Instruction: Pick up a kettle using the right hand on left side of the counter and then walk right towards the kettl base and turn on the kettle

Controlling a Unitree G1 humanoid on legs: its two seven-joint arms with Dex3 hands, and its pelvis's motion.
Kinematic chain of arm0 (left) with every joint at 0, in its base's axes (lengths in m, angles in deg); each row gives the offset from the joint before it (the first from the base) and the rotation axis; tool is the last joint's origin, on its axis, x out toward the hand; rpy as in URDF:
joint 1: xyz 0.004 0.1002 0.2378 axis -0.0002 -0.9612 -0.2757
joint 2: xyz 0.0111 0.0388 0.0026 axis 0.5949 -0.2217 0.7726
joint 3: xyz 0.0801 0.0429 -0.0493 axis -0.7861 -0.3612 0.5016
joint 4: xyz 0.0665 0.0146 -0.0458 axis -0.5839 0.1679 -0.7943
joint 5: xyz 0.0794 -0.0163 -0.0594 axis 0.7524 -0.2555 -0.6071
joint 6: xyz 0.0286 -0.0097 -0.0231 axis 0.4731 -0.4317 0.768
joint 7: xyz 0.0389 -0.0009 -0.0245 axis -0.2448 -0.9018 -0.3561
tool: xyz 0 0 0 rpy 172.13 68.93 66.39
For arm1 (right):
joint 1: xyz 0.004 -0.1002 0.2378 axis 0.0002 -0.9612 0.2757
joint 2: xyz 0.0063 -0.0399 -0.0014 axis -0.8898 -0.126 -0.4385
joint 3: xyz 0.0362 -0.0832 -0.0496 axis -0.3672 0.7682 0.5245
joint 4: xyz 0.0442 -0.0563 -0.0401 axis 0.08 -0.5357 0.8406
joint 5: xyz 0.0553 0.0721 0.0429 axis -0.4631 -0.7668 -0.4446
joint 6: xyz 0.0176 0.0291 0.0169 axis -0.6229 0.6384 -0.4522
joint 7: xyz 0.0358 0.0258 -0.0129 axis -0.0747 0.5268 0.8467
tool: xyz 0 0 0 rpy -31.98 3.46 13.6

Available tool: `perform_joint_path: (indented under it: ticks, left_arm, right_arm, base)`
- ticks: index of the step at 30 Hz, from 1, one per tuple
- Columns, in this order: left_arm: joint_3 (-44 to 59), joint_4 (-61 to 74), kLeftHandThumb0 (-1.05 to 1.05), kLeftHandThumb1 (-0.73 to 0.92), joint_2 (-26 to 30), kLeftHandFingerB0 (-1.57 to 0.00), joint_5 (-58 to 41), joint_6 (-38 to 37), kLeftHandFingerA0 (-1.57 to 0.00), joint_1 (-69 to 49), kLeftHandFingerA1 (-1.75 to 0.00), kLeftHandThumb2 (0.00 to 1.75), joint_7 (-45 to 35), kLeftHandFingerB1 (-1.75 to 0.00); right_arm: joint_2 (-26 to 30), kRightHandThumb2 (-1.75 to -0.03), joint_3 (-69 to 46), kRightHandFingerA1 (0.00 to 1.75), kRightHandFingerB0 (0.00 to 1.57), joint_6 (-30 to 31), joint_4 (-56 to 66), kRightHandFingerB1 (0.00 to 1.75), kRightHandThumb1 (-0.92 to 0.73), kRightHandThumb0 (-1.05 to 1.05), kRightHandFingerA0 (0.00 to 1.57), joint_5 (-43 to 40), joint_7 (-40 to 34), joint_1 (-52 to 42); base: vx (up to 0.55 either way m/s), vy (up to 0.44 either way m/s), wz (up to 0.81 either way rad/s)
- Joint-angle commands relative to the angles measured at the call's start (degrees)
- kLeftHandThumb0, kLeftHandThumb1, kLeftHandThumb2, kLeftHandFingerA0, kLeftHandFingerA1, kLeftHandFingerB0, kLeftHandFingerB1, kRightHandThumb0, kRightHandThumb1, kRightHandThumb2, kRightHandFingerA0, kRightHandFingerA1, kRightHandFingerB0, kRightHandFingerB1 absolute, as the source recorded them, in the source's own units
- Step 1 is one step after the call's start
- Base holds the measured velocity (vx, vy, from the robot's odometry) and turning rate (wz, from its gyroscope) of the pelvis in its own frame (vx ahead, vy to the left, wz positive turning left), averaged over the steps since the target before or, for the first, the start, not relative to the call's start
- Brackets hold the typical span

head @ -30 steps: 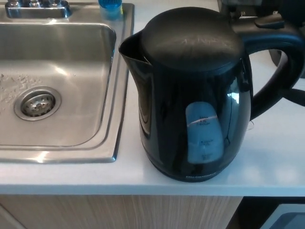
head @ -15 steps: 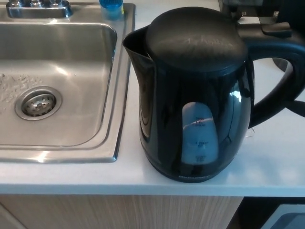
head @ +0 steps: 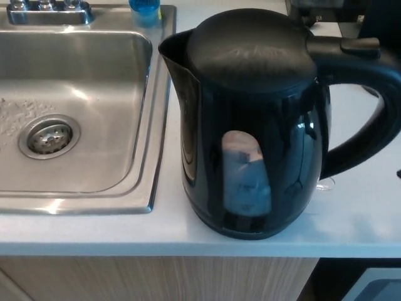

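A steel sink (head: 81, 182) fills the left half of the frame, its drain (head: 49, 135) at centre left, the base of a tap (head: 47, 10) and a blue object (head: 145, 7) along the upper edge. Just right of the sink's rim, at the centre of the frame, a black kettle (head: 250, 125) stands on the white counter (head: 357, 219), lid shut, spout toward the upper left and handle (head: 369, 106) arching to the right edge.

Over the last second the kettle has turned on the spot: its pale water window (head: 245, 172) has slid leftward across the body, and the handle has swung further into the open at the right. It does not look lifted; its foot appears to sit on the counter near the front edge. That suggests the pick-up is only beginning, with the walk to the base and the switching-on yet to come.

Neither hand can be made out. Dark shapes crowd the upper right corner, behind the handle, but whether any belongs to the right hand, or whether it grasps the handle, cannot be told. The left hand is out of the picture.
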Motion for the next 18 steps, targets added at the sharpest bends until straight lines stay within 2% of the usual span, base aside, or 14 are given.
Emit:
perform_joint_path:
  ticks: [1,8,9,14,15,18]
  left_arm:
    - [0.11,0.46,0.10,0.67,0.83,-0.91,0.05,-4.29,-0.97,-0.11,-0.81,0.88,0.38,-0.81]
    - [0.24,0.16,0.13,0.66,1.03,-0.91,0.07,-3.98,-0.96,-0.14,-0.80,0.90,0.72,-0.80]
    - [-0.05,0.51,0.12,0.63,0.92,-0.93,0.48,-4.16,-0.97,-0.55,-0.79,0.93,1.13,-0.80]
    - [0.11,0.67,0.12,0.64,0.69,-0.91,0.09,-4.14,-0.96,-0.48,-0.80,0.92,0.83,-0.80]
    - [0.42,0.00,0.12,0.65,0.57,-0.94,-0.47,-4.11,-0.99,-0.17,-0.81,0.93,-0.17,-0.81]
    - [0.20,0.44,0.14,0.64,0.39,-0.93,-0.12,-4.25,-0.97,-0.55,-0.80,0.93,0.24,-0.79]
  right_arm:
    - [-1.46,-0.73,-1.85,0.60,0.45,-4.83,2.82,0.53,-0.56,-0.12,0.47,-1.25,-0.27,-4.31]
    - [-2.54,-0.75,-3.18,0.58,0.46,-4.79,4.00,0.49,-0.57,-0.05,0.50,-1.81,-0.33,-6.62]
    - [-3.06,-0.80,-3.40,0.60,0.47,-4.91,4.03,0.50,-0.56,-0.03,0.51,-2.33,-0.51,-6.60]
    - [-3.09,-0.78,-3.76,0.60,0.48,-5.53,3.30,0.51,-0.58,-0.06,0.53,-2.13,-0.55,-5.92]
    - [-2.51,-0.74,-4.58,0.61,0.45,-2.45,1.15,0.52,-0.60,-0.03,0.44,-3.04,-0.29,-3.49]
    - [-2.45,-0.78,-5.55,0.64,0.43,0.03,-0.62,0.53,-0.57,-0.02,0.43,-4.46,-0.02,-0.69]
  base:
    - [0.00,0.000,0.00]
    - [0.00,0.000,0.00]
    - [0.00,0.000,0.00]
    - [0.00,0.000,0.00]
    - [0.00,0.000,0.00]
    - [0.00,0.000,0.00]
